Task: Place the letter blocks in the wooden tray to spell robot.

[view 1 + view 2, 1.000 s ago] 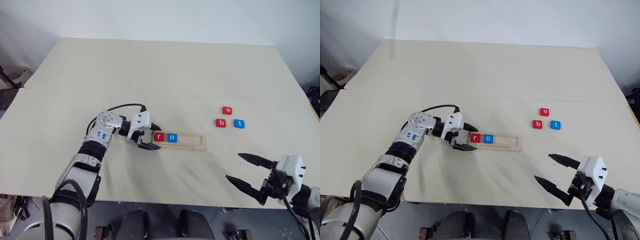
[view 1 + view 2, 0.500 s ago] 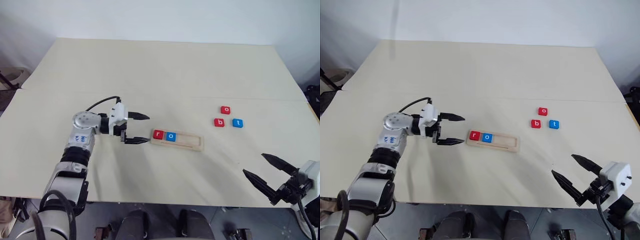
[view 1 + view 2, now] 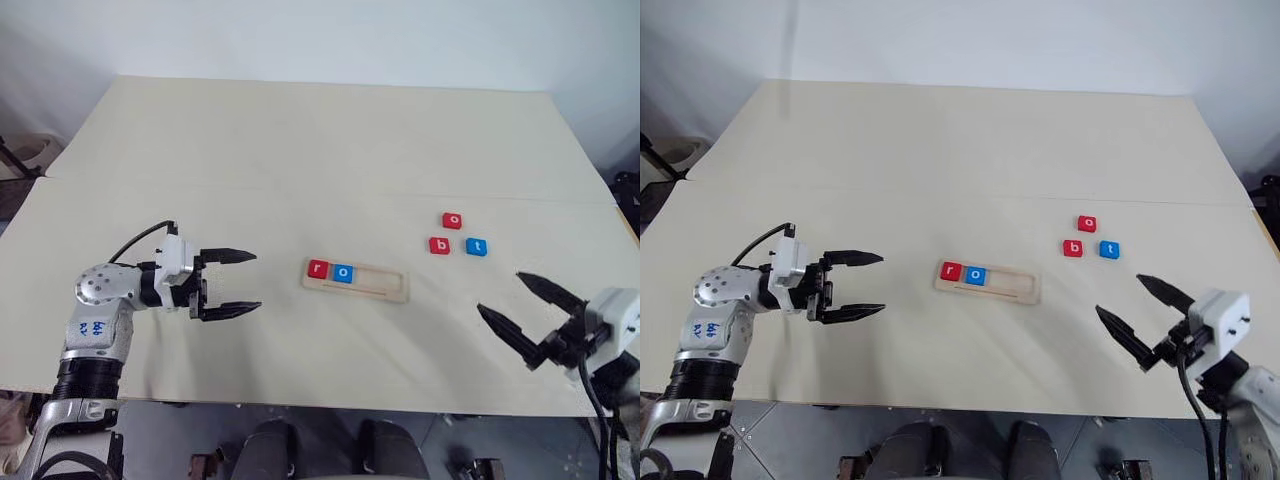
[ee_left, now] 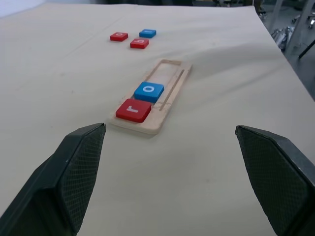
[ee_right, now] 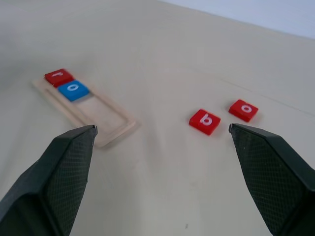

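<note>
The wooden tray [image 3: 380, 283] lies mid-table, with a red r block [image 3: 318, 268] and a blue o block [image 3: 343, 272] in its left end. A red o block [image 3: 453, 220], a red b block [image 3: 439, 245] and a blue t block [image 3: 477, 246] lie loose to the tray's right. My left gripper [image 3: 257, 281] is open and empty, a short way left of the tray and pointing at it. My right gripper [image 3: 500, 292] is open and empty too, near the front right edge, below the loose blocks. The right wrist view shows the red b block [image 5: 204, 121] ahead.
The table [image 3: 300, 150] is a wide beige surface with a seam running across its middle. Its front edge lies nearer me than both grippers. Bare surface separates the tray from the loose blocks.
My left gripper has drawn back to the left from the tray's left end, staying open. My right gripper has moved forward toward the loose blocks.
</note>
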Controlling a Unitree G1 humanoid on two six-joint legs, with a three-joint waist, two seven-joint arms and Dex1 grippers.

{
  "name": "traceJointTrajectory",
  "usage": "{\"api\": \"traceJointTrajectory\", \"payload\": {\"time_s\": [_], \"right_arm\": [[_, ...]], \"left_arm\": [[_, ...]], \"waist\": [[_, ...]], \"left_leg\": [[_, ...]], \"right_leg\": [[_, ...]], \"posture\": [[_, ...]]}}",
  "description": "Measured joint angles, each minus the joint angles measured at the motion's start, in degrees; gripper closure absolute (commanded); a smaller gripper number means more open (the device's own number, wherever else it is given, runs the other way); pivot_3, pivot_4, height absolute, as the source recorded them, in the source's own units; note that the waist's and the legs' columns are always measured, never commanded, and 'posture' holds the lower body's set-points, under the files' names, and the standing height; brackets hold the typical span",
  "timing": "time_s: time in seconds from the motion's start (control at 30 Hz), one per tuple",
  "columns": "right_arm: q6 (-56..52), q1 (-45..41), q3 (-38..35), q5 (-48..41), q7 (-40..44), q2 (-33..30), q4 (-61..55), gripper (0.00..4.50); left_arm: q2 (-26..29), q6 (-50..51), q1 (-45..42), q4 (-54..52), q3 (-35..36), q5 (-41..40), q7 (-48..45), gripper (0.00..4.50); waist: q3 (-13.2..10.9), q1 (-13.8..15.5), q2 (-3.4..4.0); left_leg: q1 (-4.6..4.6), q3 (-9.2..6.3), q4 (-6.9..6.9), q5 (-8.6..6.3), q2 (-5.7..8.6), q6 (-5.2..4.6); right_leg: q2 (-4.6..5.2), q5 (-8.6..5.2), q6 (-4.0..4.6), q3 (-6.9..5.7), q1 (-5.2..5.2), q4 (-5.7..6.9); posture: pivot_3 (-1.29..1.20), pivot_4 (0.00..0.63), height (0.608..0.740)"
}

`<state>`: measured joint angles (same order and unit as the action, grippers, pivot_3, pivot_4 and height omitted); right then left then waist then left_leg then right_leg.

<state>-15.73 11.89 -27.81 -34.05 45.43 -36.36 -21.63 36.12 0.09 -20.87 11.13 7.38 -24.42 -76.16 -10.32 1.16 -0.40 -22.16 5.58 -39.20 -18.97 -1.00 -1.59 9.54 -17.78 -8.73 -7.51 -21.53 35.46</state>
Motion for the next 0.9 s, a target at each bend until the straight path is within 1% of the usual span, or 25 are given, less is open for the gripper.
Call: {"api": "traceJointTrajectory", "payload": {"time_s": [0.1, 0.2, 0.3, 0.37, 0.53, 0.9], "right_arm": [[-7.1, -7.13, 3.47, 1.39, -4.06, -3.28, 2.86, 0.0], [-12.22, -15.77, 8.12, 2.96, -7.15, -3.66, 7.89, 0.0], [-19.1, -26.17, 13.08, 7.26, -13.26, -3.66, 14.63, 0.0], [-23.02, -30.64, 15.11, 8.93, -15.9, -3.62, 17.46, 0.0], [-28.79, -35.41, 17.64, 10.18, -19.27, -1.98, 18.15, 0.0], [-33.45, -35.93, 17.82, 10.69, -22.32, -0.44, 17.11, 0.0]], "left_arm": [[-0.46, 1.57, 1.81, -3.66, 0.45, -0.45, 2.84, 0.02], [-1.51, 2.52, 3.25, -6.55, 0.5, -1.07, 5.07, 0.02], [-1.96, 3.7, 4.38, -8.7, 0.35, -1.32, 6.7, 0.02], [-1.9, 5.0, 4.88, -9.48, 0.48, -1.85, 7.65, 0.02], [-1.89, 6.17, 5.43, -10.76, 0.55, -2.33, 9.28, 0.02], [-1.98, 4.99, 5.45, -11.01, 0.47, -2.33, 10.68, 0.02]], "waist": [[0.0, 0.03, 0.0], [0.0, -0.1, 0.0], [0.0, -0.39, 0.02], [0.0, -0.36, 0.03], [0.0, -0.3, 0.03], [0.0, -0.54, 0.03]], "left_leg": [[-0.01, -0.02, 0.0, 0.0, 0.04, 0.0], [-0.01, 0.02, 0.0, 0.0, 0.07, 0.0], [-0.03, 0.01, 0.0, 0.01, 0.06, 0.01], [-0.06, -0.01, 0.0, 0.01, 0.06, 0.01], [-0.12, -0.03, 0.01, 0.0, 0.09, 0.01], [-0.12, -0.01, 0.01, 0.0, 0.08, 0.01]], "right_leg": [[0.0, -0.01, 0.02, -0.05, -0.01, 0.01], [0.0, -0.01, 0.02, -0.01, -0.02, 0.0], [0.0, -0.01, 0.02, -0.05, -0.04, 0.01], [0.0, -0.02, 0.04, -0.07, -0.06, 0.02], [0.0, -0.02, 0.04, -0.1, -0.06, -0.02], [-0.01, -0.02, 0.04, -0.1, -0.07, -0.02]], "posture": [[0.0, 0.15, 0.74], [0.0, 0.15, 0.74], [0.0, 0.15, 0.74], [0.0, 0.15, 0.74], [0.0, 0.15, 0.74], [0.0, 0.15, 0.74]]}}
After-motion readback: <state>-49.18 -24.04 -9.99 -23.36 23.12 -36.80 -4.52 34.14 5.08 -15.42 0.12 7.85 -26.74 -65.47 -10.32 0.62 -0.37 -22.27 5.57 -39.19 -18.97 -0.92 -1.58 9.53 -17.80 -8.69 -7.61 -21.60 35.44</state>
